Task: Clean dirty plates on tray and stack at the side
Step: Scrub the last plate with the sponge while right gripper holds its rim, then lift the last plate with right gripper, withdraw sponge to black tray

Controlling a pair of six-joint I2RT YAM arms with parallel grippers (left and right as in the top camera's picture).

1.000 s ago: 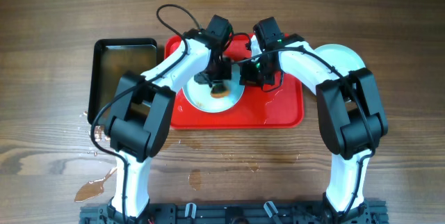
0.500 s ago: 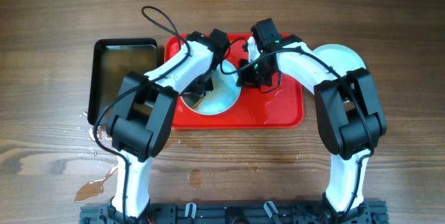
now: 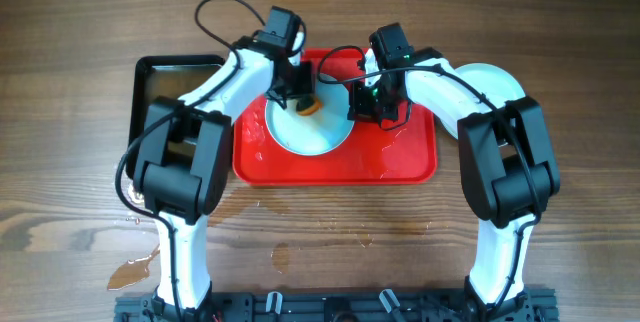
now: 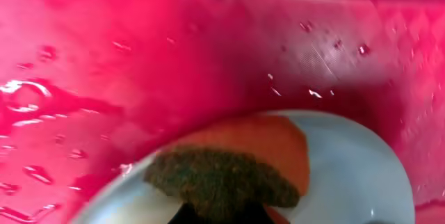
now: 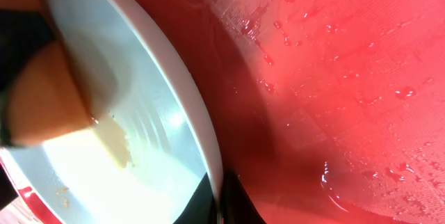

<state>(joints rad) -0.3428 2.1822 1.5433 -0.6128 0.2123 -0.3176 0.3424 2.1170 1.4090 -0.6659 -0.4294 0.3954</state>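
Note:
One pale plate (image 3: 310,134) lies on the red tray (image 3: 400,157), and the left wrist view shows its far rim (image 4: 348,182). My left gripper (image 3: 297,97) is shut on an orange sponge with a dark green scouring face (image 4: 222,175). It presses the sponge on the plate's far edge. My right gripper (image 3: 362,102) is shut on the plate's right rim (image 5: 198,130), with one finger on each side. A pale brown sauce smear (image 5: 115,144) shows inside the plate, next to the sponge (image 5: 45,106). A second plate (image 3: 497,80) lies on the table right of the tray, partly under my right arm.
A black tray (image 3: 160,92) stands left of the red tray. The red tray's floor is wet with droplets (image 5: 334,175). Brownish puddles (image 3: 135,267) lie on the wooden table at the front left.
My left gripper has carried the sponge from the plate's middle, over its left side, up to its far edge. The right gripper has kept its hold on the rim.

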